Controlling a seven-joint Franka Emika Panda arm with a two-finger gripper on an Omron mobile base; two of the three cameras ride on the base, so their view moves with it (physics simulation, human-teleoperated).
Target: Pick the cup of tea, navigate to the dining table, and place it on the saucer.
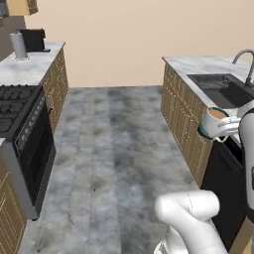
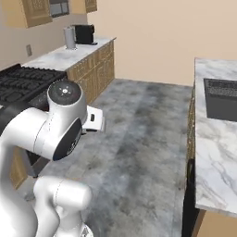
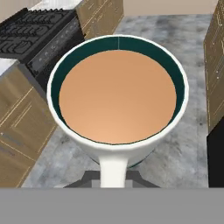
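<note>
A grey mottled floor runs down the middle of the kitchen between two runs of wooden cabinets. On the right stands the dining table, a long island with a white, grey-veined marble top and a tan wood base; a black sink is set into its top, with a curved tap beside it. On the left is the wall counter, and a black stove with an oven door below sits in it. At the far end of that counter stand a grey roll of paper and a dark appliance just beside it.

The white arm rises from the base and reaches straight ahead over the aisle. The cup of tea is held up in the air over the middle of the aisle, above the level of the marble top and above the floor. In the hand view the cup sits close under the camera, upright, full of brown liquid inside a dark green inner wall, its white handle pointing toward the camera. The gripper is clamped on the cup at the handle side; its finger tips are mostly hidden behind the handle.
</note>
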